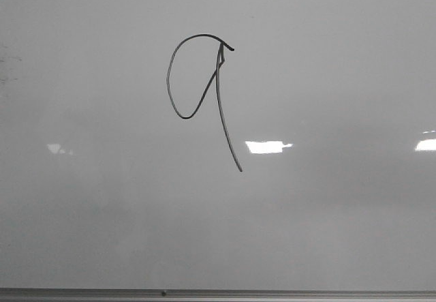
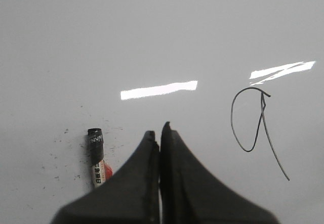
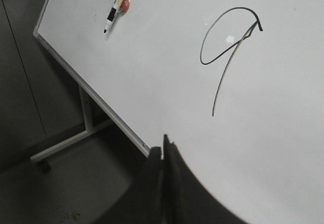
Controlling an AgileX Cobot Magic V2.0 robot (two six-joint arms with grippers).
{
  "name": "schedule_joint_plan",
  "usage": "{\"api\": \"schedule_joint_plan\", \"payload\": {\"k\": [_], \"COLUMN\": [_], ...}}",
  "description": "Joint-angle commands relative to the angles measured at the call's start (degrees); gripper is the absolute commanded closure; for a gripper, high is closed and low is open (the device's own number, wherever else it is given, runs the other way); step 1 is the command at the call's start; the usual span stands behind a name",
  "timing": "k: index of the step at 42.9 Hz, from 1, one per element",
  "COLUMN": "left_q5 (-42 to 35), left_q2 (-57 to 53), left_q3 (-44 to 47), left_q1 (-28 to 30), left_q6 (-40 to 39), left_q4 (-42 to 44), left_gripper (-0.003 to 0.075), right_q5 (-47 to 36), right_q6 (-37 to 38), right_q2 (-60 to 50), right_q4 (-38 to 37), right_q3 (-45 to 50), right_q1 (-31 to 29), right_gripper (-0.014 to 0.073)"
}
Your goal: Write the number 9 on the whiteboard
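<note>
The number 9 [image 1: 204, 87] stood complete at the whiteboard's [image 1: 340, 234] upper centre. The marker [image 2: 96, 155] lay discarded on the board, so the left gripper [image 2: 159, 133] and right gripper [image 3: 164, 150] were closed, holding nothing.

The number 9 [image 1: 219, 97] stands in thin black line on the whiteboard [image 1: 340, 234], its narrow loop left of a long slanting tail. Bright reflections [image 1: 267, 146] lie right of the tail's end.
</note>
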Motion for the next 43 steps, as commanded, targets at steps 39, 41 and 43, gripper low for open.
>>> {"api": "schedule_joint_plan", "payload": {"k": [39, 41, 43], "left_q5": [-14.06, -15.1, -15.87], "left_q2": [-4.25, -6.17, -8.12], "left_q3": [7.09, 9.58, 12.15], "left_q1": [0.21, 0.21, 0.21], "left_q6": [-15.72, -20.34, -24.3], "left_q4": [17.03, 21.79, 26.23], "left_gripper": [0.0739, 0.0739, 0.0739], "right_q5": [-2.24, -2.24, -2.24], "right_q6": [0.02, 0.02, 0.02], "right_q2": [0.44, 0.44, 0.44], "right_q4": [2.5, 2.5, 2.5], "right_q3": [-1.52, -1.52, -1.52], "right_q1": [-0.26, -0.26, -0.26], "right_gripper": [0.0662, 0.0662, 0.0662]}}
